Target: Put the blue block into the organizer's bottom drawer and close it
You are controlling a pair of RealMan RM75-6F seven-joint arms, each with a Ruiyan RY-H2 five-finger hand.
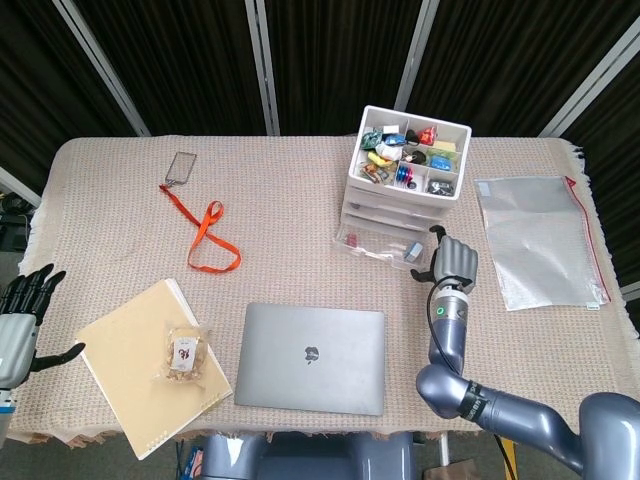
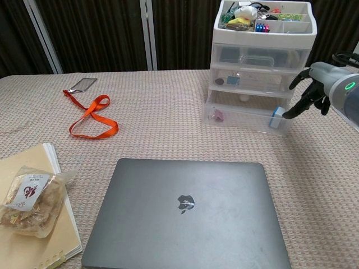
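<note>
Item: blue block (image 2: 275, 118), small, rigid, light by the look of it, lying in the right front corner of the organizer's bottom drawer (image 2: 247, 119), which stands pulled out toward the robot; the block no longer needs taking hold of. Drawer: clear plastic, thin-walled and probably slick, light enough that the whole organizer (image 1: 404, 182) may shift if shoved off-centre; judged best pushed on the middle of its front wall, flat and square, rather than at the corner by the block. A small reddish piece (image 2: 218, 114) lies at the drawer's left end. Right hand (image 2: 314, 91): holds nothing, fingers loosely apart and angled down, one fingertip just beside the drawer's right front corner; whether it touches the plastic cannot be told. Left hand (image 1: 22, 318): spread, empty, at the far left edge of the head view, well apart from the organizer. Organizer top tray: assorted small coloured oddments. Also on the woven worktop (image 1: 280, 190): closed grey laptop (image 1: 311, 358); orange lanyard (image 1: 209, 236) with a card holder (image 1: 180, 168); tan notebook (image 1: 140, 360) carrying a snack packet (image 1: 184, 352); clear zip pouch (image 1: 538, 240) right of the organizer. Task standing, by judgement: block placed, drawer not yet closed.
</note>
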